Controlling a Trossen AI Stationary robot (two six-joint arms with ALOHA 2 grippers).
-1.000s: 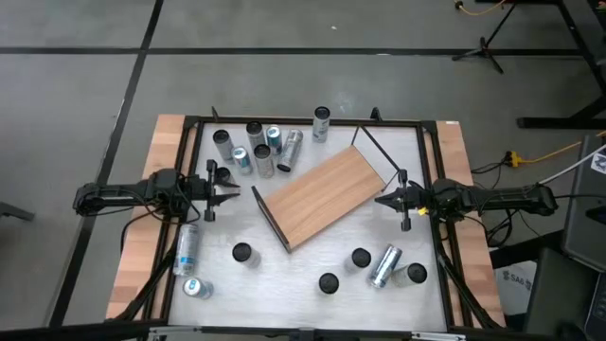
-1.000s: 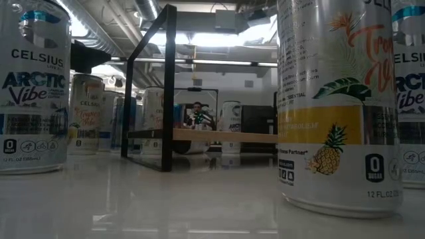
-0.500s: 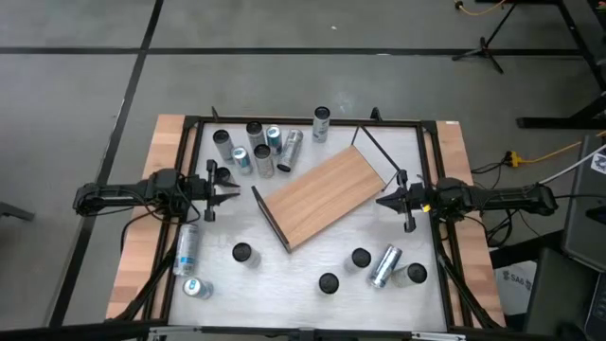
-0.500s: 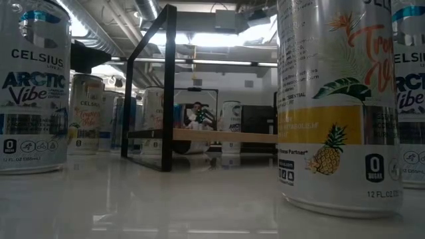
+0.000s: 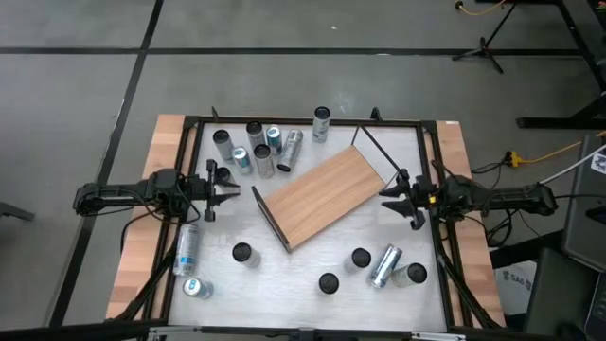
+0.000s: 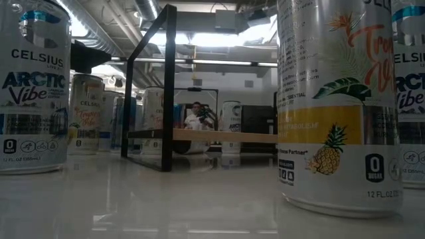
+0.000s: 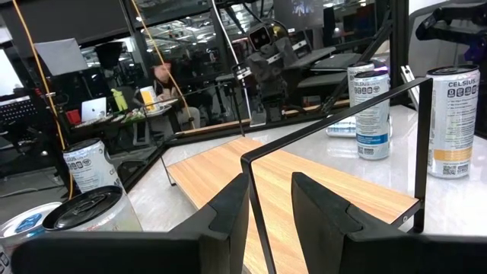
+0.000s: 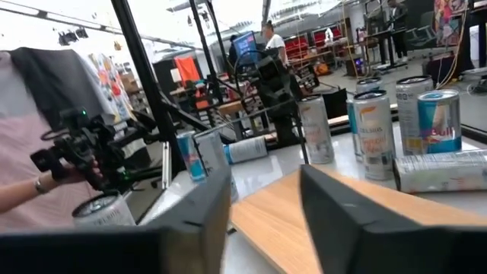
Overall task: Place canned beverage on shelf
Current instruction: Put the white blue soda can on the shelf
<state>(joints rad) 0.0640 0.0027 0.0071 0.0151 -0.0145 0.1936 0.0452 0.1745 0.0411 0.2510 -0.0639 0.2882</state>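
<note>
White table (image 5: 312, 270) w/ scattered cans; shelf (image 5: 320, 196) lies diagonal at frame centre. Left gripper (image 5: 235, 193) at centre-left, fingers partly open, empty. Right gripper (image 5: 388, 200) centre-right, fingers slightly parted, holding nothing.

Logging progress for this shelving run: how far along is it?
Done: nothing; the shelf board is bare. In hand: nothing; left gripper partly open and empty beside the shelf, right gripper empty at its other end. Left: every can sits on the table.
</note>
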